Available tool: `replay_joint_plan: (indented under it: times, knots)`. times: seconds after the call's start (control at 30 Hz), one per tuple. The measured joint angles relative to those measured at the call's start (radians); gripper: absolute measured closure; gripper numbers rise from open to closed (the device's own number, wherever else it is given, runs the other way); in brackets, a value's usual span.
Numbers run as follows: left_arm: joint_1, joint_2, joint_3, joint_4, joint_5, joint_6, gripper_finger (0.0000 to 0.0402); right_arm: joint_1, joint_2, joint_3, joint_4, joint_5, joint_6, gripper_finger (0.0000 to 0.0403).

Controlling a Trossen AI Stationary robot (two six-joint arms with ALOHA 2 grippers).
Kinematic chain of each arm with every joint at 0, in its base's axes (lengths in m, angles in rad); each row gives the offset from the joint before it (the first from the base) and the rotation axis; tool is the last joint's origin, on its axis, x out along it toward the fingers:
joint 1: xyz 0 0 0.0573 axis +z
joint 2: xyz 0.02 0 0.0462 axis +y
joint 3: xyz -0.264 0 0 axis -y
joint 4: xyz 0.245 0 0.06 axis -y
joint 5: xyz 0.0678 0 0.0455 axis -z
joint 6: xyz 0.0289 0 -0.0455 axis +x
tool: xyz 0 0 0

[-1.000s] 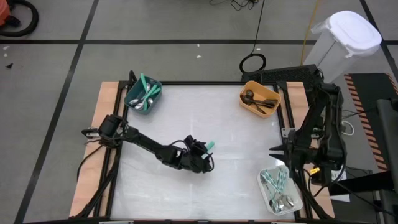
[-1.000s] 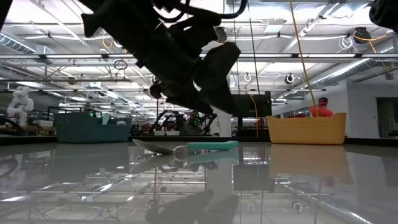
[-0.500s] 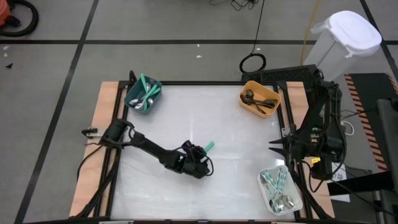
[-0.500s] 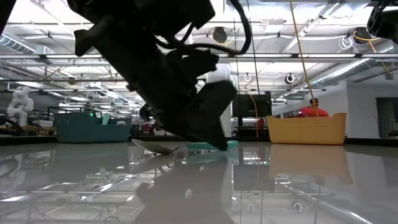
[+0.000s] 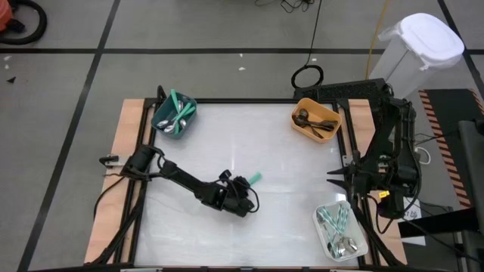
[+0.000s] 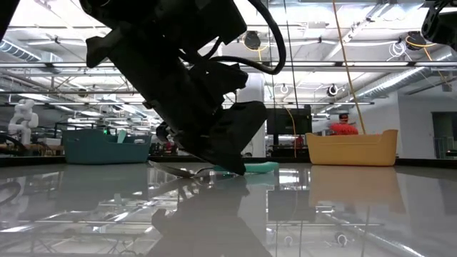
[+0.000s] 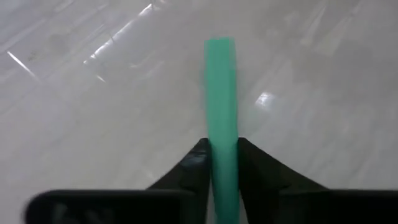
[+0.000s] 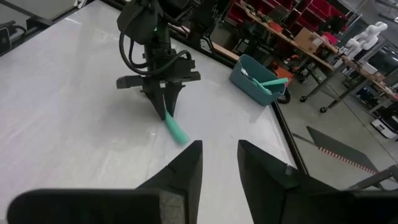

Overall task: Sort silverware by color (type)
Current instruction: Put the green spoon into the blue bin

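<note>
A spoon with a teal handle (image 5: pixel 255 178) lies on the white table near its middle. In the low view its silver bowl (image 6: pixel 178 171) and its teal handle end (image 6: pixel 263 167) show on either side of my left gripper (image 6: pixel 232 163). The left gripper (image 7: pixel 221 148) is down at the table, shut on that handle (image 8: pixel 176 130). My right gripper (image 8: pixel 219 149) waits open and holding nothing at the table's right edge (image 5: pixel 333 180). My left gripper pinches the spoon's teal handle (image 7: pixel 222 163) between its two fingers, one on each long side, short of the free end (image 7: pixel 219 50), which sticks out past the fingertips. The fingers slant down from the table's left. The spoon lies on the table.
A teal bin (image 5: pixel 174 115) with teal-handled pieces stands at the far left. An orange bin (image 5: pixel 316 119) with dark pieces is at the far right. A clear tray (image 5: pixel 340 232) of silverware sits at the near right. A white lidded bin (image 5: pixel 423 45) stands off the table.
My left gripper has sunk down onto the table over the teal-handled spoon, tipping further downward, and its fingers have closed on the handle. The spoon lies where it was.
</note>
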Motion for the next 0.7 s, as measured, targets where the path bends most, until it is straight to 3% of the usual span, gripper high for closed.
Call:
replay_joint_plan:
  times: [0.07,0.2,0.53,0.7]
  knots:
    - [0.004,0.0,-0.001,-0.006,-0.001,0.004,0.0356,0.0,0.0,0.0,0.0,0.0,0.0,0.0307]
    - [0.017,0.0,0.039,-0.092,0.0,0.034,0.0357,0.0,0.0,0.0,0.0,0.0,0.0,0.0307]
    - [0.072,0.003,0.303,-0.566,-0.064,0.208,0.0357,0.0,0.0,0.0,0.0,0.0,0.0,0.0307]
    - [0.121,-0.047,0.333,-0.65,-0.066,0.318,0.0357,0.0,0.0,0.0,0.0,0.0,0.0,0.0307]
